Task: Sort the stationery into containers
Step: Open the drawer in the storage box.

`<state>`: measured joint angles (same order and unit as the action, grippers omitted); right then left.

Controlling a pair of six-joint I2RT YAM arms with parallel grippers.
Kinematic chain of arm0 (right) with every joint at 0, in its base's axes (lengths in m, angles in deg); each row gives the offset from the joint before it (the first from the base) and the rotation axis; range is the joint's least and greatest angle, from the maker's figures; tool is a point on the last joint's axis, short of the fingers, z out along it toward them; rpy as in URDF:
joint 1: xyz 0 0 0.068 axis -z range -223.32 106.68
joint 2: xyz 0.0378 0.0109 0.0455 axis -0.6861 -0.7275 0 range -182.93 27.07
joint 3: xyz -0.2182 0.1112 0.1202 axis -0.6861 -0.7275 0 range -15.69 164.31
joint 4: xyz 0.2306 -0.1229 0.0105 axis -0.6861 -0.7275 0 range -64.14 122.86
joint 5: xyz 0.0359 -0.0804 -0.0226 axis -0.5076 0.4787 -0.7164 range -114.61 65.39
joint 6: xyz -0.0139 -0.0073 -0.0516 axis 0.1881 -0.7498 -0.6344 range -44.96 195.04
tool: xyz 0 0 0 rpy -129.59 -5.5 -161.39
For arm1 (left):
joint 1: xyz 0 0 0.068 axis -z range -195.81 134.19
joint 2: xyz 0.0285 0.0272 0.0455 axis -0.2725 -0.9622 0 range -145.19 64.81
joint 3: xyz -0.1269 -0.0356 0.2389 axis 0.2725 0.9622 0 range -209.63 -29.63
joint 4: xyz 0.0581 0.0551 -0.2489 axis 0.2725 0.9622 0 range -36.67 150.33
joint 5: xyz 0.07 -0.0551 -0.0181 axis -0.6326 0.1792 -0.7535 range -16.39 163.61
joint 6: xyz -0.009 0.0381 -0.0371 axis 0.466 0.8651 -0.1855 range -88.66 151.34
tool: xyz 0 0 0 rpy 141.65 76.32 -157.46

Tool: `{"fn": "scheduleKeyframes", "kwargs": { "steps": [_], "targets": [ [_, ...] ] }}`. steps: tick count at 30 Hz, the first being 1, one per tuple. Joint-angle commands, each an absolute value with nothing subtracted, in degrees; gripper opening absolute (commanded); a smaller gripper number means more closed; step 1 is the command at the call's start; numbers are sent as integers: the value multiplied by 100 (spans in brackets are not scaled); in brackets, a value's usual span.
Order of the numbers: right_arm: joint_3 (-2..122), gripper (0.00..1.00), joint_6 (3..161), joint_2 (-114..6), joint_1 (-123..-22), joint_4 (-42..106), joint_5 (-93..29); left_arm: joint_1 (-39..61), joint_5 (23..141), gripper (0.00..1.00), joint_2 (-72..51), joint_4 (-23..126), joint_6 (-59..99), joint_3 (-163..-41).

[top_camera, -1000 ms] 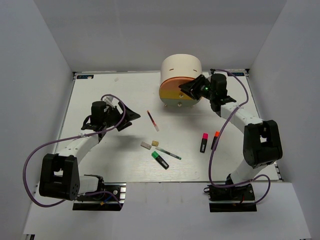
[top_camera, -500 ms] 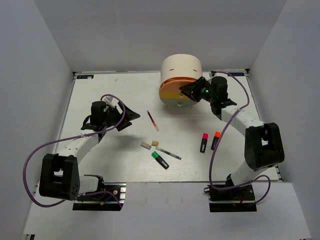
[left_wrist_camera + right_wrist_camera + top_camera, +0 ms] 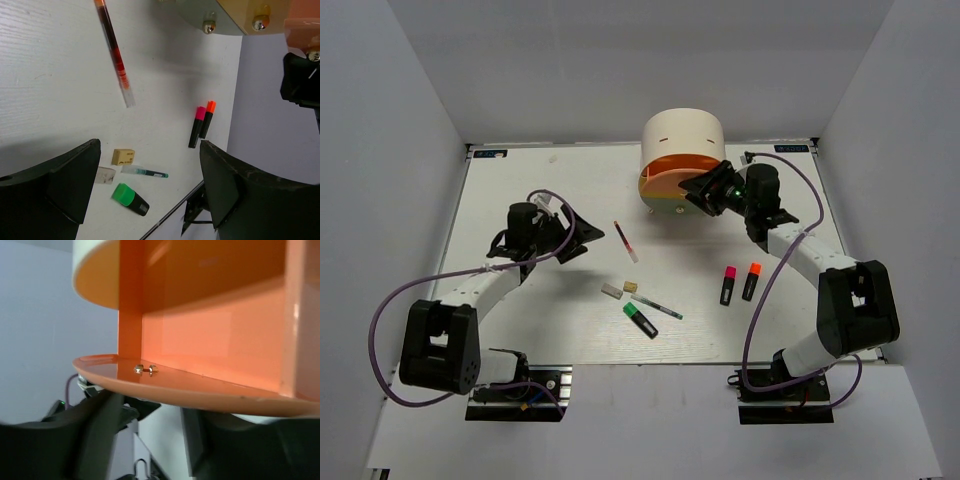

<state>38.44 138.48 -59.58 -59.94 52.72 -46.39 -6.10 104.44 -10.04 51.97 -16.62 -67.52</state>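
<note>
The cream half-cylinder unit (image 3: pixel 682 132) stands at the back. Its orange drawer (image 3: pixel 667 170) is swung partly out above the yellow drawer (image 3: pixel 662 201). My right gripper (image 3: pixel 706 190) is opening at the orange drawer's knob; in the right wrist view its fingers sit under the drawer front (image 3: pixel 200 390) and hide the knob. My left gripper (image 3: pixel 586 231) is open and empty, just left of the red-white pen (image 3: pixel 625 241). The grey eraser (image 3: pixel 611 291), tan eraser (image 3: pixel 630 287), teal pen (image 3: pixel 657 306) and green highlighter (image 3: pixel 640 320) lie mid-table. The pink (image 3: pixel 728 285) and orange (image 3: pixel 751 281) highlighters lie side by side to the right.
The left wrist view shows the red-white pen (image 3: pixel 115 52), the erasers, the green highlighter (image 3: pixel 129 198) and the yellow drawer's knobs (image 3: pixel 209 26). White walls enclose the table on three sides. The right arm's cable loops over the table's right part.
My right gripper has moved slightly nearer, and the orange drawer has swung further out with it. The orange highlighter now shows fully. My left gripper has barely shifted.
</note>
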Motion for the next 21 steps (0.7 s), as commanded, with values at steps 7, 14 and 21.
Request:
{"fn": "scheduleKeyframes", "kwargs": {
  "steps": [7,14,21],
  "targets": [
    [3714,80,13700,-5634,-5976,5519,-4895,-290,10192,90,-1508,5306,-1656,-7392],
    [3336,65,13183,-5142,-5958,5405,-5194,131,9366,89,-2438,6447,-1586,-8419],
    [2949,32,11276,-4193,-5914,4895,-5370,668,8383,69,-3782,8135,-1524,-10142]
  ]
}}
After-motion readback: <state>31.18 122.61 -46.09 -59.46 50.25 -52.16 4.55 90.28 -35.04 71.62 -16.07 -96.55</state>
